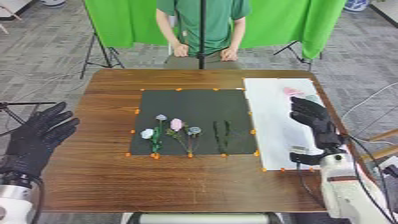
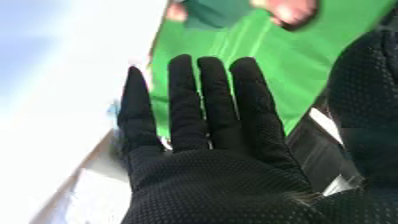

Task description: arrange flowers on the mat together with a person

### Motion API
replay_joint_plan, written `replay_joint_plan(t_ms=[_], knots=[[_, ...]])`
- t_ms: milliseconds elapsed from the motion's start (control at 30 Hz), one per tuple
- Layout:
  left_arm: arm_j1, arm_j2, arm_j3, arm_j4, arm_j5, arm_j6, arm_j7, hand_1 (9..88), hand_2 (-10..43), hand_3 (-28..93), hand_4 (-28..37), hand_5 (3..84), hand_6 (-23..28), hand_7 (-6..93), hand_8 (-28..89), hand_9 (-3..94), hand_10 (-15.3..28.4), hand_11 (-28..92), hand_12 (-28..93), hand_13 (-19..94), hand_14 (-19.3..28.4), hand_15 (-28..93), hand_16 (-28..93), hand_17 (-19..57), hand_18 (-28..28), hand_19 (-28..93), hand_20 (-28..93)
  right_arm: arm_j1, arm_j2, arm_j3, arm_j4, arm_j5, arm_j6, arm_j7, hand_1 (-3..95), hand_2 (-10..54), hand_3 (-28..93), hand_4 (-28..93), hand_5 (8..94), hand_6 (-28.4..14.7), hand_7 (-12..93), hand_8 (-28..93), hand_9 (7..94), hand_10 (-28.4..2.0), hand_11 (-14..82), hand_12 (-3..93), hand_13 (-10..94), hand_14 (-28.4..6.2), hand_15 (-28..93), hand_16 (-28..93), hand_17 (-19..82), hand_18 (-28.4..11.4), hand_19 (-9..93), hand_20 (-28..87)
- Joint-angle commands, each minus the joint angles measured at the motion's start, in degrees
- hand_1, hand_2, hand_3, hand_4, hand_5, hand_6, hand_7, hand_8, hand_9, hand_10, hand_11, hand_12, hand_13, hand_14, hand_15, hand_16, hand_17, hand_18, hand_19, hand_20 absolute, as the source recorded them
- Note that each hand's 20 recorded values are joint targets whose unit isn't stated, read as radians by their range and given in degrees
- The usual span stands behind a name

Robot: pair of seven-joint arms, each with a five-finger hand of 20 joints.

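The right hand (image 1: 311,118), black-gloved, fingers straight and empty, is over the long white sheet (image 1: 268,107); the black-gloved left hand (image 1: 35,139) is open and empty. Pink, white and bluish flowers with green stems (image 1: 177,125) lie on the dark rectangular mat (image 1: 197,104).

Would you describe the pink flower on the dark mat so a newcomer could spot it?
On the brown table lies a dark mat. Left of centre from the robot's side, the flower is the only pink bloom there; its neighbours are white or bluish.
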Motion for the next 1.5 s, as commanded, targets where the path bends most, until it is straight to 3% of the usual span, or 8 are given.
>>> replay_joint_plan(t_ms=[33,200,300,367,500,833,1233,1500], knots=[[0.31,0.64,0.39,0.38,-0.13,-0.13,0.14,25.2,0.2,69,-23.3,38.6,4.8,16.7,-7,33.6,13.4,22,17,31,15.9,25,3,-4.8,22.3,39,12,14.49,8.60,-5.62,4.69,-29.65,6.28,11.07,27.8,-9.1,85,-28,43.3,-3.5,18,-13,44.9,-9.1,13.5,18.9,38,-6.6,11,31,12,-18.5,40,23],[1.17,0.38,-0.02,0.14,-0.15,0.23,0.00,25.1,0.1,69,-23.4,38.6,4.8,16.6,-7,33.6,13.4,22,17,31,16.0,25,3,-4.8,22.3,39,12,22.85,10.29,-15.46,11.05,-44.19,6.31,20.29,29.1,-9.5,85,-28,43.6,-2.0,20,-14,44.5,-8.5,14.2,19.2,40,-6.0,13,30,13,-17.5,46,26],[1.54,0.54,-0.21,0.08,-0.43,0.34,0.28,25.2,0.1,69,-23.5,38.6,4.8,16.6,-7,33.6,13.5,22,17,31,15.9,25,3,-4.9,22.3,39,12,26.21,11.30,-19.10,14.84,-52.38,1.74,23.12,29.1,-9.5,85,-28,43.6,-1.4,21,-14,44.4,-7.3,14.7,19.3,40,-6.0,14,30,13,-17.5,47,26],[1.11,0.76,-0.11,0.15,-0.23,0.27,0.35,25.0,0.2,69,-23.6,38.6,4.8,16.6,-7,33.7,13.5,22,17,31,16.0,25,3,-4.8,22.3,39,12,27.98,12.16,-21.12,15.70,-52.45,-2.04,25.08,28.6,-9.5,85,-28,43.5,0.8,21,-15,45.2,-5.1,13.6,18.5,40,-5.9,14,30,12,-17.4,47,26],[1.51,0.77,-0.34,-0.06,-0.19,0.21,0.52,24.6,0.3,69,-24.0,38.7,4.8,16.6,-7,33.6,13.5,22,17,31,16.0,26,3,-4.9,22.3,39,12,32.47,12.01,-25.41,18.57,-53.57,-7.20,28.14,28.0,-9.5,83,-28,41.7,1.0,19,-15,43.5,-4.1,11.5,18.0,40,-6.0,15,30,11,-17.3,48,27],[1.80,0.85,-0.52,-0.15,-0.19,0.19,0.57,24.7,0.3,69,-23.9,38.7,4.8,16.6,-7,33.6,13.5,22,17,31,16.0,25,3,-4.9,22.3,39,12,39.40,11.03,-32.13,24.06,-52.99,-11.74,31.14,27.5,-9.5,84,-28,40.0,0.6,19,-14,42.0,-4.1,10.4,18.8,39,-6.2,17,30,11,-17.1,48,27],[1.57,0.79,-0.48,-0.11,-0.23,0.24,0.50,24.8,0.4,69,-23.7,38.6,4.7,16.7,-7,33.6,13.4,22,17,31,16.0,25,3,-4.9,22.3,39,12,40.68,9.90,-30.92,25.39,-48.90,-20.80,31.57,28.0,-9.5,84,-28,44.3,1.3,20,-14,46.4,-4.6,11.7,17.9,43,-5.7,22,27,11,-17.0,49,28],[1.61,0.53,-0.46,-0.25,-0.21,0.09,0.37,24.7,0.4,69,-23.6,38.6,4.8,16.6,-7,33.6,13.4,22,17,31,16.0,25,3,-4.9,22.3,39,12,41.61,9.15,-31.28,28.40,-49.19,-20.68,30.61,28.6,-9.5,84,-28,46.0,2.8,21,-14,49.2,-4.3,12.3,17.3,47,-5.0,24,26,11,-17.1,49,28]])
